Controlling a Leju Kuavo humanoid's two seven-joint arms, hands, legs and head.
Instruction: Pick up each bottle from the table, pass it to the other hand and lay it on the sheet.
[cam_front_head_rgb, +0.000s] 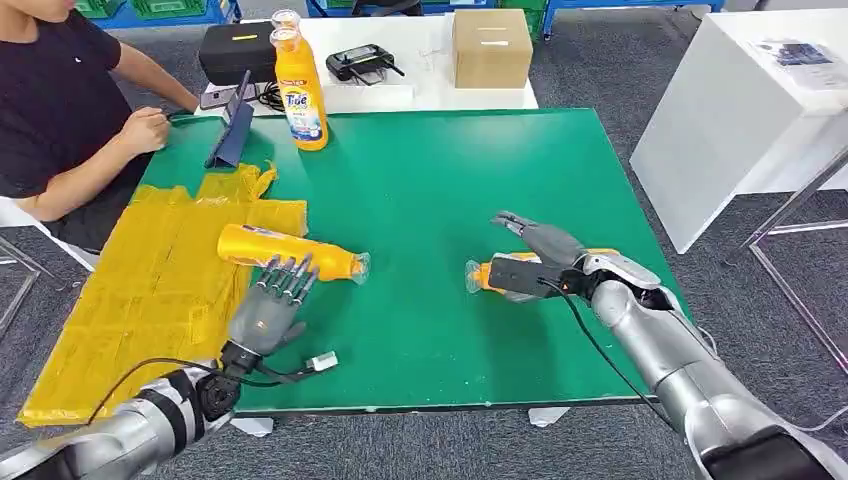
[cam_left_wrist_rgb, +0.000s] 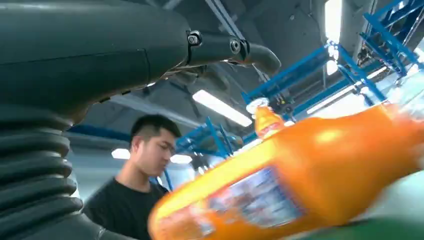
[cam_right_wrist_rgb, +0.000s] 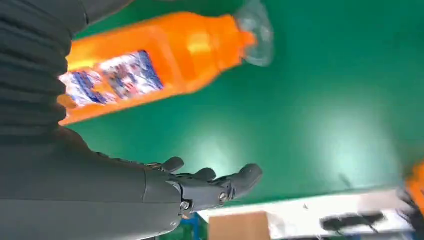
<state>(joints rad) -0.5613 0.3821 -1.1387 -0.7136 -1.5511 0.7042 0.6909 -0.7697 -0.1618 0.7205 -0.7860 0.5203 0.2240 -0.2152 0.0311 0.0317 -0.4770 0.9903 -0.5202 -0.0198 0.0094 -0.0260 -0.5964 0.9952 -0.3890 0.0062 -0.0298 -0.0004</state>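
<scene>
While the green table (cam_front_head_rgb: 430, 190) fills the middle of the head view, three orange bottles sit on or near it. One bottle (cam_front_head_rgb: 290, 252) lies on its side at the edge of the yellow sheet (cam_front_head_rgb: 160, 280), with its bottom end on the sheet and its clear cap pointing out over the green table. The left hand (cam_front_head_rgb: 272, 305) is just on the near side of this bottle, with its fingers (cam_front_head_rgb: 290, 275) spread and reaching up to the bottle's side; it looks like the tips touch it, but the hand does not hold it. In the left wrist view the same bottle (cam_left_wrist_rgb: 300, 185) lies close in front of the hand, blurry and big. A second bottle (cam_front_head_rgb: 497, 273) lies on its side on the table, well apart from the sheet, on the far side from it. The right hand (cam_front_head_rgb: 540, 262) is at this bottle, with its fingers spread above it. In the right wrist view this bottle (cam_right_wrist_rgb: 160, 65) lies by the palm and the fingers (cam_right_wrist_rgb: 215, 182) stick out apart from it, so I cannot tell if the hand really grips it. A third bottle (cam_front_head_rgb: 300, 85) stands upright at the far end of the table, past the sheet. A person (cam_front_head_rgb: 70, 110) in a black shirt sits beside the sheet's far corner. A brown box (cam_front_head_rgb: 490, 48) and a black case (cam_front_head_rgb: 235, 50) rest on a white table (cam_front_head_rgb: 420, 90) beyond the green one.
</scene>
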